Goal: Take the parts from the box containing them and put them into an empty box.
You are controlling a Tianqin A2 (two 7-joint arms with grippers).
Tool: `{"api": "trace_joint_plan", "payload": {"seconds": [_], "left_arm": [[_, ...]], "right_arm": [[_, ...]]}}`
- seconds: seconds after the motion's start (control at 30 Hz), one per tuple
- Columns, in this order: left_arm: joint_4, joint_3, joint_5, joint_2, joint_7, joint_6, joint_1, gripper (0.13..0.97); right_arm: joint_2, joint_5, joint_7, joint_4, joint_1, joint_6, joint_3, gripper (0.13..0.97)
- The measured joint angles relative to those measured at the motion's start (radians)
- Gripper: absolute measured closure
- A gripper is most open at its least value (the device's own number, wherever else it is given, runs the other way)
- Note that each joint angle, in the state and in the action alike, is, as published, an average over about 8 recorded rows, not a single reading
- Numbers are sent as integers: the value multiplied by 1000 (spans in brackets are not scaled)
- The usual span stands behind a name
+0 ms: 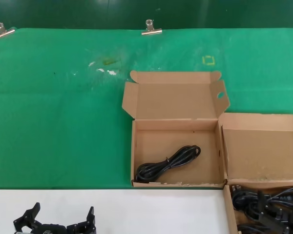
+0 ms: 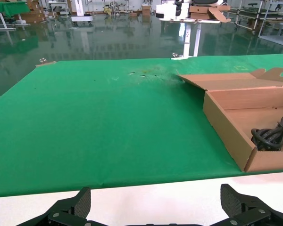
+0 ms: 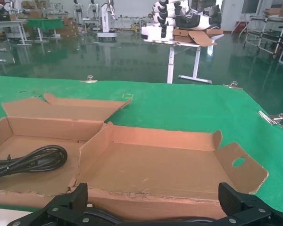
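A brown box with a holed lid flap (image 1: 136, 146) lies open mid-table, and one looped black cable (image 1: 168, 163) rests inside it. The wrist views show that same cable (image 2: 273, 134) (image 3: 33, 160). To its right an open box (image 1: 261, 153) holds several black cables (image 1: 263, 200) at the front right corner. My right gripper (image 3: 154, 200) hangs open just over that box's front wall, with a cable (image 3: 179, 220) below its fingers. My left gripper (image 1: 62, 214) (image 2: 156, 201) is open and holds nothing, over the white table edge at the front left.
A green mat (image 1: 58, 122) covers the table, held by metal clips (image 1: 151, 29) (image 1: 3, 31) at the back. A white strip of table (image 1: 136, 209) runs along the front. A small yellow square mark (image 1: 208, 60) sits behind the boxes.
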Motion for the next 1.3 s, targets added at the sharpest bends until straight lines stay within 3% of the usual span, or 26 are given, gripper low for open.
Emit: {"api": "trace_joint_plan", "payload": {"seconds": [1.3], "left_arm": [[0, 0, 0, 0, 0, 0, 0, 132]], "right_arm": [[0, 0, 0, 0, 0, 0, 0, 129]]}}
